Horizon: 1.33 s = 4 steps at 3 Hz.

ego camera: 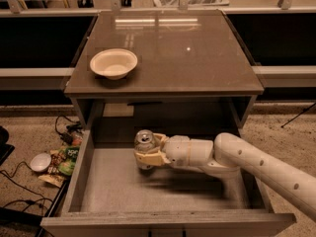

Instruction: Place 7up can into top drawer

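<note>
1. The step in hand is the lowering. The two-finger gripper (149,151), at the end of the white arm (256,164) that reaches in from the lower right of the frame, is clamped on the small, silver-topped aluminium 7up can (144,138), one cream finger on each side.
2. The 7up can stands upright, left of centre in the frame. It is inside the walls of the wide, shallow grey top drawer (163,224), which is pulled fully open, and sits toward its back. Whether its base already touches the flat bottom cannot be told.
3. In my judgement the next move calls for a short, straight descent until the can rests on the bottom. The fingers should then part without tipping it, and the arm should draw clear.
4. No writing can be read on the can, since a finger covers most of its side.
5. A cream round bowl (113,63) sits on the brown cabinet top (197,48), in the upper left. The green wrappers (66,157) on the floor at lower left carry print that is not legible.
</note>
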Available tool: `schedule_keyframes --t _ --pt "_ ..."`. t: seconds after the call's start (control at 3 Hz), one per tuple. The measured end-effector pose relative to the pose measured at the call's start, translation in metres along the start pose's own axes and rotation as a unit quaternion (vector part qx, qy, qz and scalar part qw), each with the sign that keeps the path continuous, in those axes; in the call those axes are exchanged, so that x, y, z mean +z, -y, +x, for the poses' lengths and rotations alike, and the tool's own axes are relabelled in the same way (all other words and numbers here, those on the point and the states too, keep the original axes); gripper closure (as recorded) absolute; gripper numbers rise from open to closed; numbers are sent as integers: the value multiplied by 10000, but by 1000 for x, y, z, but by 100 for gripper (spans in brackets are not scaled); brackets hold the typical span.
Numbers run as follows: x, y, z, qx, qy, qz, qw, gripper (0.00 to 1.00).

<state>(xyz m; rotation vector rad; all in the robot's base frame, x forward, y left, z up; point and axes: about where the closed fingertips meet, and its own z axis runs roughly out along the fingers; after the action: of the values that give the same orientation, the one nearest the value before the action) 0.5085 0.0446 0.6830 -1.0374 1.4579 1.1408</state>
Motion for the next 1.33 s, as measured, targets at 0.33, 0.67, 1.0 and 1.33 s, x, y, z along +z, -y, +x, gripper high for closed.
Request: schedule_keyframes --t 0.33,0.67,1.0,1.33 --pt "16 -8 24 -10 262 -19 9997 100" --pt "19 -9 27 -3 289 -43 9996 82" --pt "21 -11 26 -7 291 -68 9996 51" --pt "23 -12 25 -9 293 -84 9995 28"
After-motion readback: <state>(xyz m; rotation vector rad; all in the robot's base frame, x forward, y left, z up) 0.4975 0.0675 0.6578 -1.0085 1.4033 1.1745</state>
